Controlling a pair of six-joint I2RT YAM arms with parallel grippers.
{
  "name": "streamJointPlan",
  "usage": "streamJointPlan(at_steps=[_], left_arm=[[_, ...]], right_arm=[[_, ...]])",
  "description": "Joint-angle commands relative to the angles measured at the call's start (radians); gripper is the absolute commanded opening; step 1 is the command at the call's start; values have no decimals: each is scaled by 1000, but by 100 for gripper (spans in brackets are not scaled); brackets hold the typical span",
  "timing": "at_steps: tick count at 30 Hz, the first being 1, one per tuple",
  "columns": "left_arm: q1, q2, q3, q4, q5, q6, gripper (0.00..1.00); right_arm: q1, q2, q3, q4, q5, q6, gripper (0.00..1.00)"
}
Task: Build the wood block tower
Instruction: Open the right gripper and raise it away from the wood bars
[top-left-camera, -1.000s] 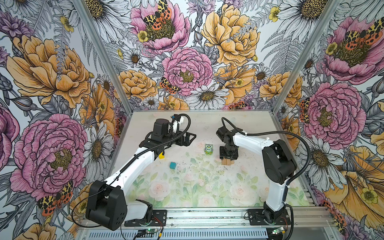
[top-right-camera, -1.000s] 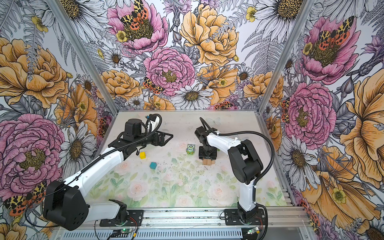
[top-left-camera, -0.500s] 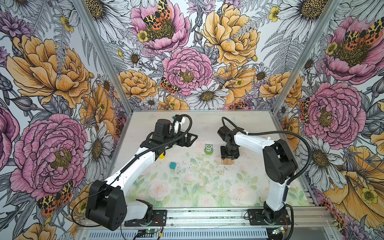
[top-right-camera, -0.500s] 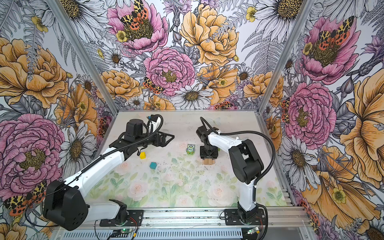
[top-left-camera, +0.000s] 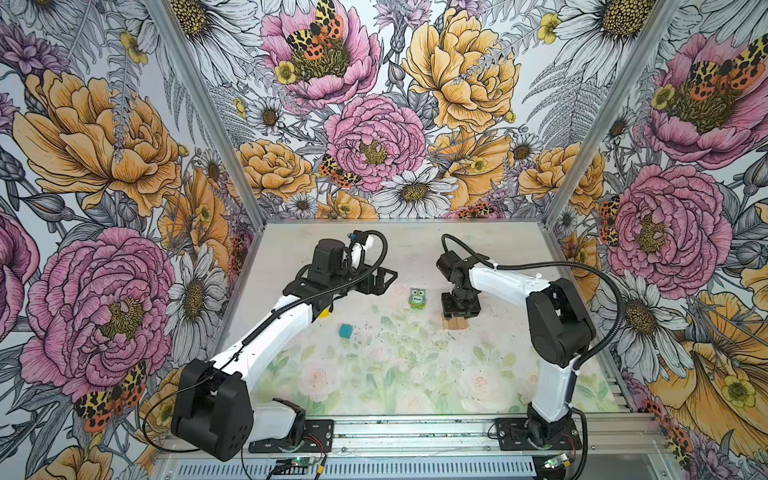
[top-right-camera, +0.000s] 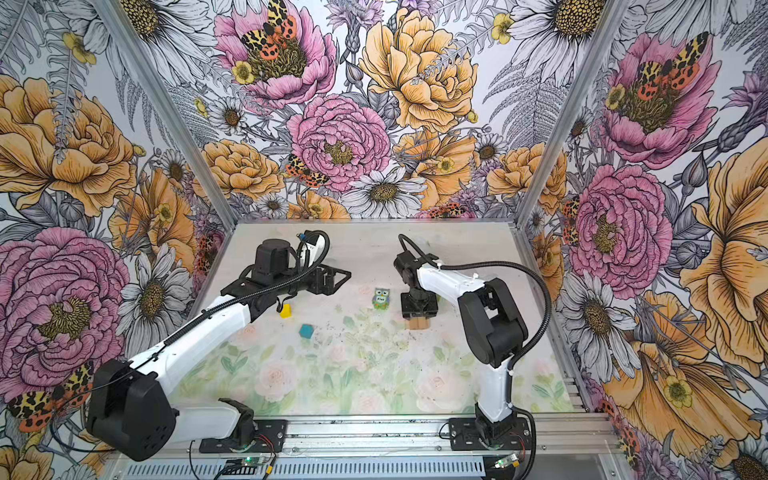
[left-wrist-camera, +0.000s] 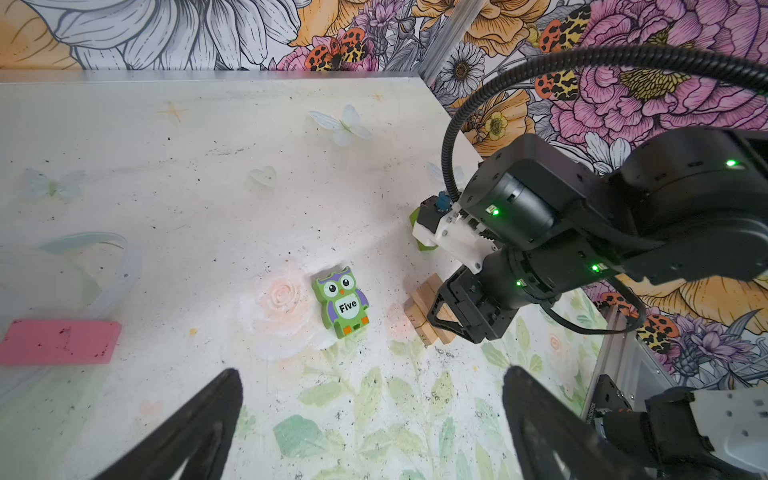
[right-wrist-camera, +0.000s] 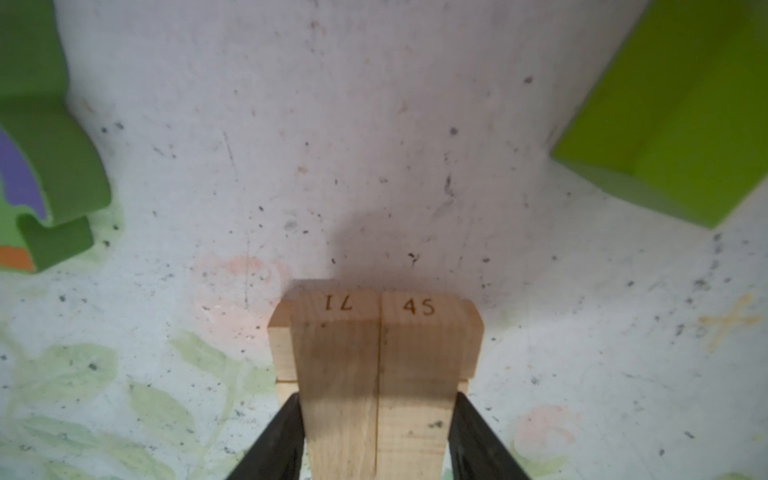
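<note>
Top pair high, frontal; wrist views close, share tan bars (right-wrist-camera: 378, 374).

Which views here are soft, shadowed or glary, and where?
Right wrist view: plain tan wooden bars sharp at their numbered ends, dark shadow just beyond them; lime-green block and owl-printed piece blurred at the frame edges. Left wrist view: that owl crisp, lettering legible. Both top views: even light, no glare.
</note>
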Motion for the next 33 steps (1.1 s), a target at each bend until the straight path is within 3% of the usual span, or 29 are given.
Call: streamJointPlan(at_steps=[1, 10, 21, 28, 33], left_arm=[[-7, 6, 21, 1, -24, -17, 99], [-5, 14, 26, -3, -24, -14, 99], [-11, 53, 85, -3, -32, 16, 99], [-19, 68, 91, -2, -128, 23, 99], [-13, 65, 62, -20, -188, 19, 99]], right_arm=[[-7, -2, 28, -3, -8, -14, 64], [-10, -44, 37, -7, -23, 14, 73], [-56, -96, 213, -106, 37, 43, 74], [-92, -66, 264, -107, 56, 54, 73], [-88, -21, 352, -105, 10, 49, 73]])
